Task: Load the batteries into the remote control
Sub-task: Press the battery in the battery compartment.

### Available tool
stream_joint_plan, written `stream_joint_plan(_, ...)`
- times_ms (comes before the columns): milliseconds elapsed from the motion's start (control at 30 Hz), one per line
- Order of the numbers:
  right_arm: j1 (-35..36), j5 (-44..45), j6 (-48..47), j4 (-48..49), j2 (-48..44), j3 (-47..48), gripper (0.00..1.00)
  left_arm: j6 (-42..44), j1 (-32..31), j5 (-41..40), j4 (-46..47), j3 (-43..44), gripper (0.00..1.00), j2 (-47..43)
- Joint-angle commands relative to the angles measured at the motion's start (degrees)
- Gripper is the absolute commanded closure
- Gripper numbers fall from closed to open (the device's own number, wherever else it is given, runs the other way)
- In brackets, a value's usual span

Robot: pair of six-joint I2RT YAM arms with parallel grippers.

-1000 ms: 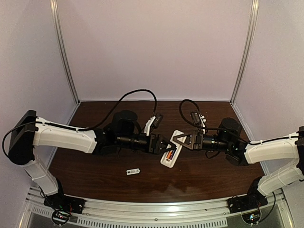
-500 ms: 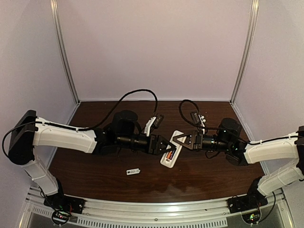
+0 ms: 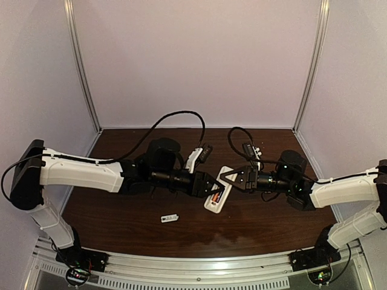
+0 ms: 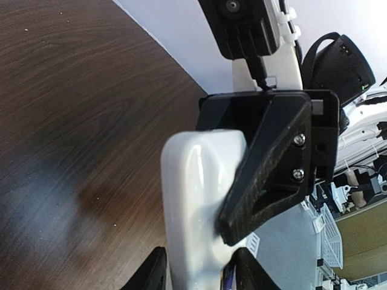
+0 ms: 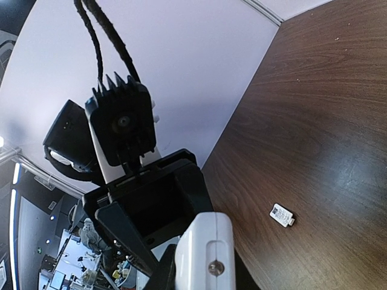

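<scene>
From their bases at the near edge, both arms reach high over the table [image 3: 121, 229] and meet at its centre. A small white cover piece [image 3: 170, 218] lies nearer, well apart from them. The left gripper [image 3: 213, 193] straddles the near end of the remote control [image 4: 192, 193], fingers apart. I cannot tell whether they press it. The batteries [image 3: 215, 196] sit in its recess. The right gripper [image 3: 225, 176] is clamped on the remote's far end. Since a second ago the left fingers have narrowed, and the remote has not moved.
</scene>
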Motion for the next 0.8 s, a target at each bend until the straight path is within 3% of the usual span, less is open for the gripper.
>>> stream_joint_plan(0,0.6,-2.5,3.0,10.2,-1.1,3.2,1.0,3.8,-0.5,-7.3,-10.4,0.5,0.6,3.0)
stream_joint_plan(433,0.1,-3.1,4.7,10.6,-2.3,3.5,1.0,5.4,-1.7,-12.9,-16.9,0.9,0.65,3.6)
stream_joint_plan(633,-0.1,-3.0,3.9,9.3,-2.7,2.4,1.0,6.0,0.6,-12.5,-17.6,-0.6,0.6,0.9)
stream_joint_plan(767,-0.1,-2.1,2.5,7.5,-2.5,1.8,1.0,9.1,0.8,-9.3,-18.8,2.1,0.48,0.5)
